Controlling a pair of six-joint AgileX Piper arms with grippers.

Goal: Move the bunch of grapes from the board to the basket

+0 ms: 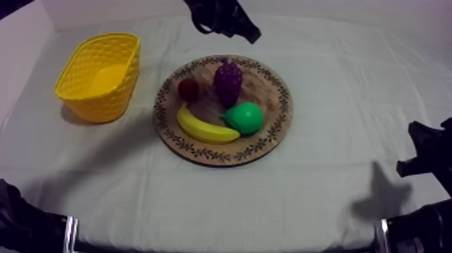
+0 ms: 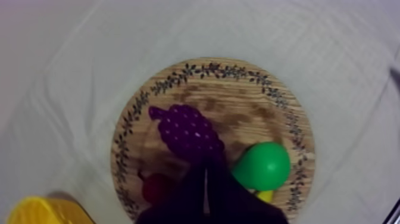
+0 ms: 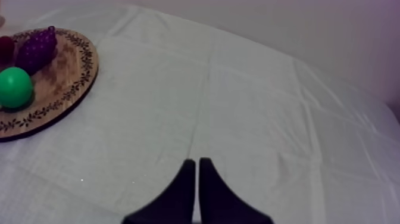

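A purple bunch of grapes (image 1: 228,81) lies on the far part of the round wooden board (image 1: 272,131), beside a small red fruit (image 1: 188,89). The yellow basket (image 1: 97,77) stands to the board's left. My left gripper (image 1: 251,36) hangs above the board. In the left wrist view its fingers (image 2: 206,171) lie together as a narrow wedge, shut on nothing, above the board (image 2: 238,83) and well above the grapes (image 2: 187,131). My right gripper (image 3: 195,164) is shut on nothing over bare cloth, high above the table's right (image 1: 420,151).
A banana (image 1: 205,128) and a green pear (image 1: 244,118) lie on the near half of the board. The pear (image 2: 262,165) and red fruit (image 2: 156,187) flank my left fingers in the left wrist view. The right wrist view has the board (image 3: 65,89) with grapes (image 3: 36,47) far off.
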